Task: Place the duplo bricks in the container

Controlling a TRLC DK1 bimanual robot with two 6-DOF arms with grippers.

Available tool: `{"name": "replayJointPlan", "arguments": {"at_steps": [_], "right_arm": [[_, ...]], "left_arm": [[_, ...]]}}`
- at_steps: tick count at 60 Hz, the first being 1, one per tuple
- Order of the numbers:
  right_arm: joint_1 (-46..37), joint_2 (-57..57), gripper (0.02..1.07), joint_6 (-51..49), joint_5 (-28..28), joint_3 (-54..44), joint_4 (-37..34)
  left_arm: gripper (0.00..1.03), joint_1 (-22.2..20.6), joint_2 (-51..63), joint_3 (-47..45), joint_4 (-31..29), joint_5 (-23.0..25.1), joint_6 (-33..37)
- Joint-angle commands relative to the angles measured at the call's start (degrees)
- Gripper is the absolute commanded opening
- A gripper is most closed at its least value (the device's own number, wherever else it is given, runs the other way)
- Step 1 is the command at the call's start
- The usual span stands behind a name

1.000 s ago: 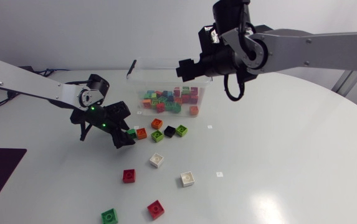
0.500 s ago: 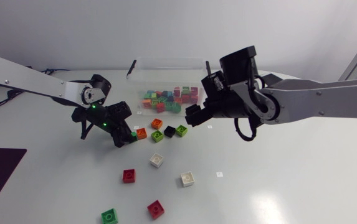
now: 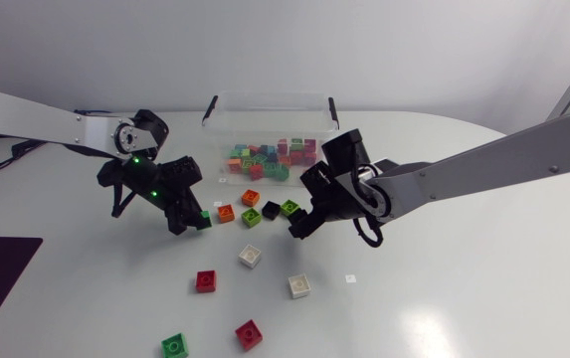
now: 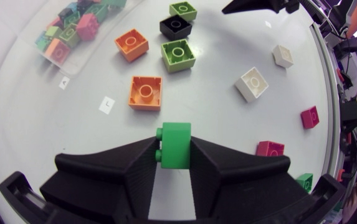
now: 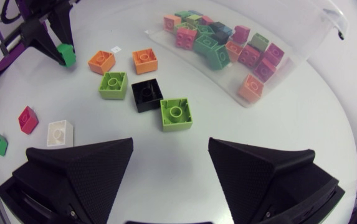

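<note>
**Head view.** White round desk [image 3: 444, 298]. One clear container [image 3: 270, 99] at its far side, holding many mixed bricks. Ten loose duplo bricks on the desk:
- two orange bricks [image 3: 225, 212]
- two lime bricks [image 3: 252, 217]
- one black brick [image 3: 272, 210]
- two white bricks [image 3: 250, 256]
- two red bricks [image 3: 206, 281]
- one loose green brick [image 3: 174, 345]

The left end effector [image 3: 193, 221] is just beside the orange pair. The right end effector [image 3: 297, 227] is near the lime and black cluster.

**Left wrist view.** The left end effector [image 4: 175, 146] is clenched on an eleventh piece, the held green brick [image 4: 177, 138], with a finger pressing each side. All ten loose bricks and the container [image 4: 38, 46] lie ahead.

**Right wrist view.** The right end effector [image 5: 169, 155] is released, its fingers wide apart, with one lime brick ahead of the gap. Eight loose bricks show here, with only one white and one red. The container [image 5: 296, 62] is beyond them.
</note>
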Motion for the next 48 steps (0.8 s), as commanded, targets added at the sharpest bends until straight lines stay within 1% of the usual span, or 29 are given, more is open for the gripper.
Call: {"name": "replayJointPlan", "arguments": {"at_steps": [1,7,19,24,30,37,43,48], "right_arm": [[-0.4,3.4,0.89,-2.2,-0.3,1.9,1.6],[-0.7,5.1,0.89,-2.8,-0.5,2.6,3.7],[-1.8,7.7,0.89,-3.6,-0.6,5.8,3.9],[-2.1,8.4,0.88,-4.8,-0.6,7.3,2.2],[-2.1,9.4,0.88,-6.5,-0.7,9.7,-2.4],[-1.9,10.0,0.88,-7.1,-0.7,10.6,-3.7],[-1.8,10.6,0.81,-8.0,-0.8,11.6,-4.7],[-1.5,11.4,0.79,-8.5,-0.8,12.7,-6.1]], "left_arm": [[0.26,0.1,-3.9,1.0,-1.6,1.6,1.3],[0.27,-0.6,-6.7,1.4,-1.7,2.1,-0.2],[0.27,-1.9,-10.4,4.2,-1.7,2.5,-4.0],[0.27,-2.4,-11.2,5.5,-1.7,2.8,-5.4],[0.27,-2.9,-11.5,7.0,-1.9,2.9,-6.9],[0.27,-3.4,-11.5,9.3,-2.8,2.9,-7.9],[0.27,-3.7,-11.4,10.8,-3.2,2.9,-8.7],[0.27,-4.2,-10.8,12.0,-3.2,2.9,-9.5]]}}
